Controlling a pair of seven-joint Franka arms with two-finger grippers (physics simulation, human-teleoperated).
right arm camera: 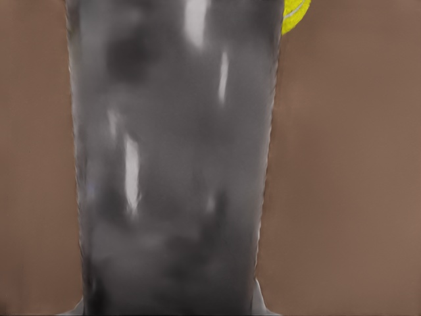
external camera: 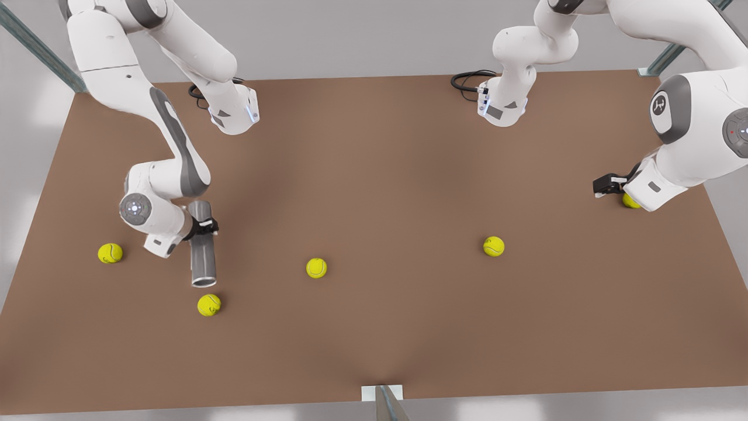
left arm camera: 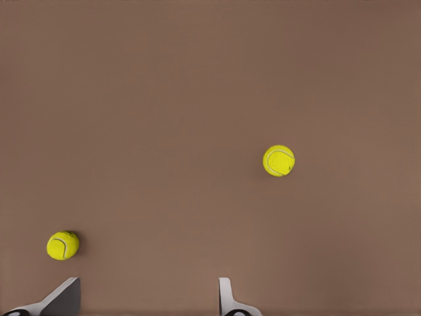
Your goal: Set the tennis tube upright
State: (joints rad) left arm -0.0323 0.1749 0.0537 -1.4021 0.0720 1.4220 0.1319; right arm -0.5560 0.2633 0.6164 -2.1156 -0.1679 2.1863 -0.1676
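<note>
A wide brown table (external camera: 409, 175) with a matte, even surface is being seen from above in the front view, and it is being bordered by pale grey floor, with grey-green metal struts (external camera: 35, 47) at the far corners and one at the near edge. The tennis tube (external camera: 203, 245), a smooth grey cylinder with a metallic shine, is being held at about 8 o'clock on the table, with its open round end turned toward the near edge; it cannot be told whether it is touching the surface. It is being clamped around its middle by the right gripper (external camera: 204, 227), whose dark fingers are being closed on its two sides. In the right wrist view the tube (right arm camera: 174, 164) is being shown with bright streaks of reflection on its curved wall, and part of a yellow-green ball (right arm camera: 296, 14) is being seen behind it. The left gripper (external camera: 602, 186) is being kept at about 3 o'clock, just beside a ball (external camera: 630, 200) that is partly hidden by the arm; in the left wrist view its light grey fingertips (left arm camera: 227, 296) are being held wide apart over bare table. Four more fuzzy yellow-green tennis balls are lying apart: one at 9 o'clock (external camera: 110, 253), one just near the tube's open end (external camera: 208, 304), and two near the centre (external camera: 316, 268) (external camera: 494, 246).
</note>
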